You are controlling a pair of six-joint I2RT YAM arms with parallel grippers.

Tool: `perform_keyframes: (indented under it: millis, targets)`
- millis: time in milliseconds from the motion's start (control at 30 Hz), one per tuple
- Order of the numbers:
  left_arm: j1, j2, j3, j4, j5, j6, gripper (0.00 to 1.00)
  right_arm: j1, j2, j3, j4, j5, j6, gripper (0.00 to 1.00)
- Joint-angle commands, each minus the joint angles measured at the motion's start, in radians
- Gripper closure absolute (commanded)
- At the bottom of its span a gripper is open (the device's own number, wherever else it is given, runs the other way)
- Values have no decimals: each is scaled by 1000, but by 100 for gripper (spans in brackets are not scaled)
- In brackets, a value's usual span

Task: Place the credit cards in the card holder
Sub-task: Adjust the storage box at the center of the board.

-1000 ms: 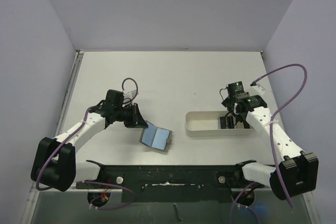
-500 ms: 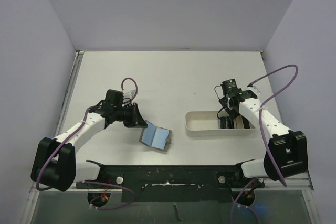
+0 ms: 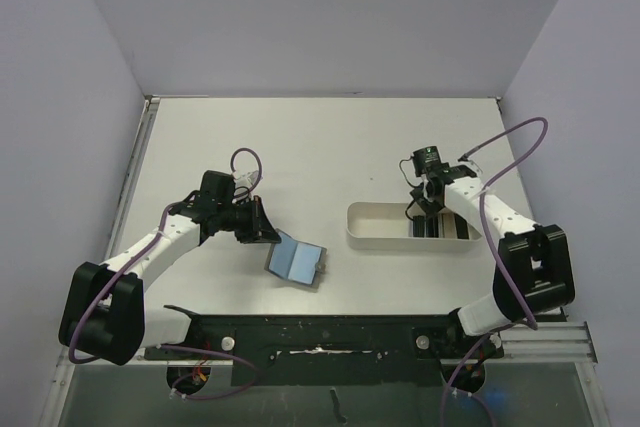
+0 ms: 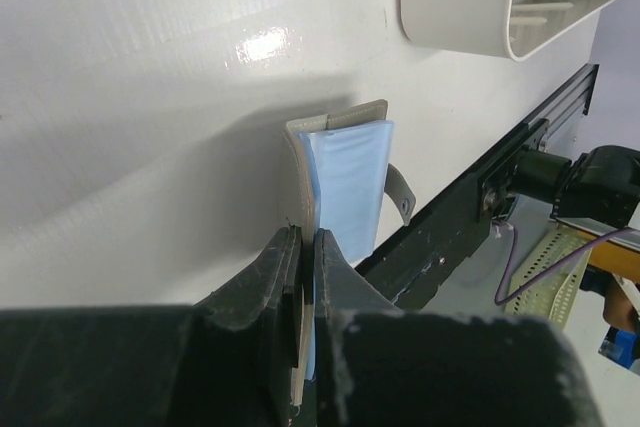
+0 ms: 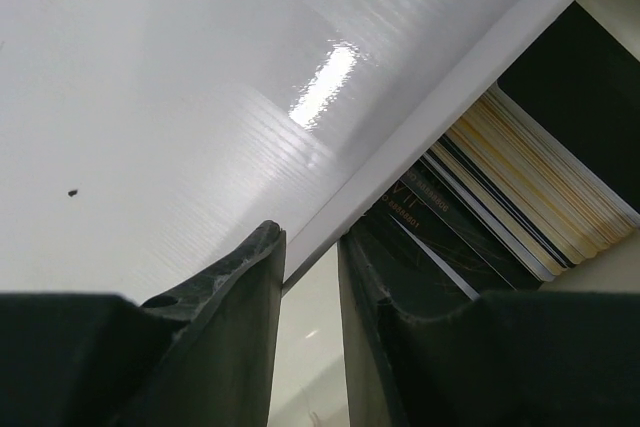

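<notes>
1. The fingers [image 4: 255, 292] of the left gripper [image 4: 302, 247] are pressed together on one edge of the card holder [image 4: 345, 177]. Its grey outer skin and light blue lining are both caught between them.
2. The card holder is seen opened on the table [image 3: 320, 147], left of centre, with the lining turned upward. The clamped flap is lifted, and a strap [image 4: 400, 192] sticks out from the far side.
3. The fingers [image 5: 230, 327] of the right gripper [image 5: 312, 242] are held narrowly apart, astride a wall of the white tray [image 5: 430, 107]. One finger is outside it and the other is inside, against the dark cards. Whether the wall is pinched cannot be told.
4. The credit cards [image 5: 470, 197] are stood on edge in a packed row in the right half of the tray.
5. The tray is set on the table to the right of the card holder, well apart from it.
</notes>
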Motion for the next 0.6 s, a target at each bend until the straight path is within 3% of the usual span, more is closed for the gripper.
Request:
perform_keyframes:
  millis: [0, 367, 567]
  targets:
    - [6, -24, 13, 20, 3, 8, 100, 42, 51, 89, 69, -16, 11, 72]
    - [8, -22, 15, 20, 7, 6, 100, 78, 102, 123, 179, -71, -129, 72]
    - [9, -20, 18, 16, -14, 2, 100, 127, 144, 167, 159, -40, -210, 71]
